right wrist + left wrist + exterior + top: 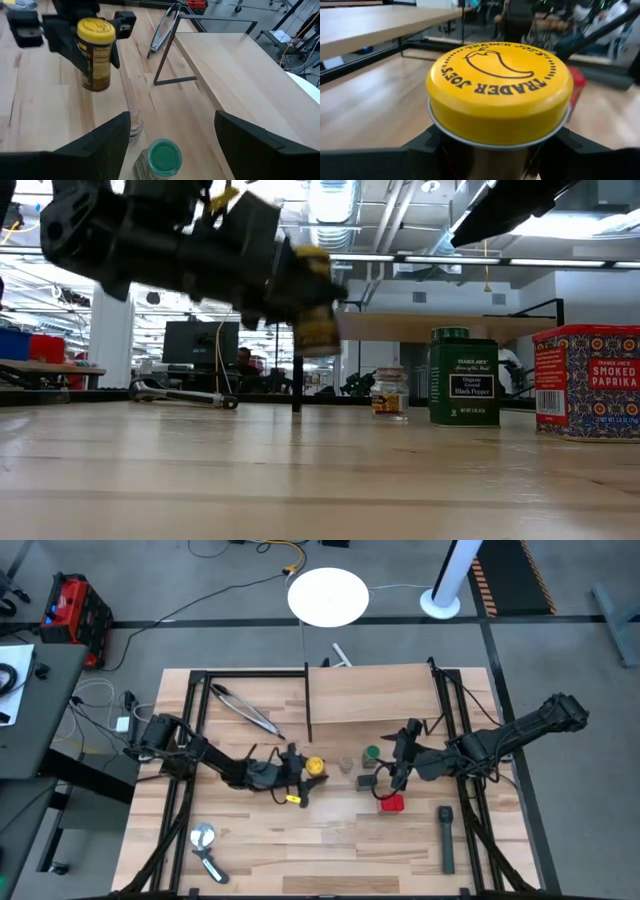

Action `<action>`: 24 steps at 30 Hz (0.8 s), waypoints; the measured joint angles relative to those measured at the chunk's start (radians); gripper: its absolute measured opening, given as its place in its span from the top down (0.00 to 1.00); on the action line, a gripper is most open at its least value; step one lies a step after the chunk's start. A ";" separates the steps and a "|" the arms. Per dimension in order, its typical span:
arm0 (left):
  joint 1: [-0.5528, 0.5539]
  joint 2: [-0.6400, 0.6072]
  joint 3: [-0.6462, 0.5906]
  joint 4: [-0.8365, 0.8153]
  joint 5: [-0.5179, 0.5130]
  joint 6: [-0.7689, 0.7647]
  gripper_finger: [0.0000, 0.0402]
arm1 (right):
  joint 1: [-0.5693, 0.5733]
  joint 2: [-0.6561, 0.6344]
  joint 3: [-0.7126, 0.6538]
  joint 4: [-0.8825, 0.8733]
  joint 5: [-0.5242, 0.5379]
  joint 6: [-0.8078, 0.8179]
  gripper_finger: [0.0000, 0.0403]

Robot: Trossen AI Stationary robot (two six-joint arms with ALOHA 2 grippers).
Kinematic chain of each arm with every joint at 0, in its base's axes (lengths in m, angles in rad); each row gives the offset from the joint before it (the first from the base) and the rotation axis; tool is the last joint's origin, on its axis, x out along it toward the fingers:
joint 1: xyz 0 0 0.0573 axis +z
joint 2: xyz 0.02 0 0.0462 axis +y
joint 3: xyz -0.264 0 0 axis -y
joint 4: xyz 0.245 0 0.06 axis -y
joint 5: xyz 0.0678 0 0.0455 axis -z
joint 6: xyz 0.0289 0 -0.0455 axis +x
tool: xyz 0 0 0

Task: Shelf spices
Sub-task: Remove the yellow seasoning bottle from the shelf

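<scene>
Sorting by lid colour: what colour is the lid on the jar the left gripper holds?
Yellow, with a black chili-pepper emblem; the yellow-lidded jar shows best in the left wrist view.

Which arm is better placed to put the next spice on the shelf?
Left, I'd say. The left gripper is shut on the yellow jar, lifted clear of the table beside the shelf. The right gripper hangs open and empty above the green-lidded jar.

Grey floor [560,650] with cables, a round white table [328,596], ceiling lights [335,200].
</scene>
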 joint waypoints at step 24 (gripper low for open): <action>-0.008 0.154 -0.013 0.117 -0.065 0.103 0.54 | -0.023 0.000 -0.029 0.024 0.001 -0.018 0.28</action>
